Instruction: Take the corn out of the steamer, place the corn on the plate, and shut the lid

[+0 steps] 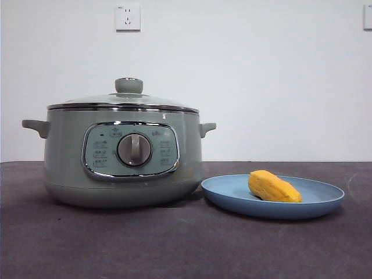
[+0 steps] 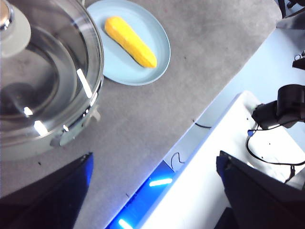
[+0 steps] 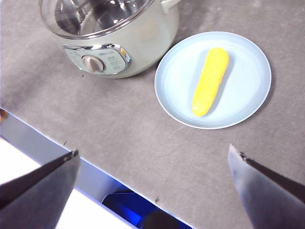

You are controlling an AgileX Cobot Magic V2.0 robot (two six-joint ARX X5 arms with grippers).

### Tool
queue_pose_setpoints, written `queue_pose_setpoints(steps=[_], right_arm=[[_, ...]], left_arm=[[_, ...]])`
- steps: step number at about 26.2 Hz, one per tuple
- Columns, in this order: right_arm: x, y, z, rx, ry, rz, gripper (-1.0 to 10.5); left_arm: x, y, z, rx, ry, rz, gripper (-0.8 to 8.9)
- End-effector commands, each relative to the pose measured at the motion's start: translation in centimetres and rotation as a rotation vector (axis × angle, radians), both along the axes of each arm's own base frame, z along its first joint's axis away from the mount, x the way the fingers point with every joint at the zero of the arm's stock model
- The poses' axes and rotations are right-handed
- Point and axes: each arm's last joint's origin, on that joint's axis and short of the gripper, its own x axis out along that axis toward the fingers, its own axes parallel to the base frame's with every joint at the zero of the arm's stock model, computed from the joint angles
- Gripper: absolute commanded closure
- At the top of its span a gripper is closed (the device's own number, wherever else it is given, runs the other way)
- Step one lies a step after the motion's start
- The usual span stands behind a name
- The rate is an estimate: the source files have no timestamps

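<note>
The yellow corn (image 1: 273,186) (image 2: 130,41) (image 3: 210,80) lies on the light-blue plate (image 1: 232,192) (image 2: 157,62) (image 3: 171,81), right of the sage-green steamer (image 1: 123,148) (image 3: 143,33). The glass lid (image 1: 123,102) (image 2: 43,81) with its green knob sits on the steamer's rim. My left gripper (image 2: 155,186) hangs open high above the table's front edge, away from the pot. Also open and empty, my right gripper (image 3: 152,176) is raised over the table's front, well clear of the plate. Neither gripper shows in the front view.
The dark grey table (image 1: 174,244) spreads in front of the pot and plate. A white wall with a socket (image 1: 128,17) stands behind. Beyond the table's front edge lie a white base and cables (image 2: 267,148).
</note>
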Motion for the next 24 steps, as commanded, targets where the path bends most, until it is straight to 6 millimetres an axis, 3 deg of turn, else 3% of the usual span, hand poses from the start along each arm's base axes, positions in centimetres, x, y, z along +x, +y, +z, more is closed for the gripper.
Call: queue_pose_setpoints(steps=[1,2,3,4,24], right_arm=[[0.02,0.03,-0.08,-0.005,-0.004,0.010,6.1],[0.02,0.03,-0.08,-0.006,-0.004,0.010,8.1],[0.02,0.03,-0.08,-0.006,-0.005,0.010,9.2],[0.02,0.03,-0.08,-0.007,-0.006,0.010,9.6],[0.06,0.04,-0.09,-0.002,0.001,0.000,9.5]], left_arm=[[0.00,-0.06,0.05,0.001,-0.010,-0.013,4.44],[0.00,-0.06,0.04,0.003,-0.014,-0.017,6.19],[0.01,-0.06,0.05,0.004,-0.019,-0.022,7.36],[0.01,-0.06,0.05,0.007,-0.026,-0.030,8.46],[0.16,-0.07,0.14,0.004,-0.054,-0.040,8.17]])
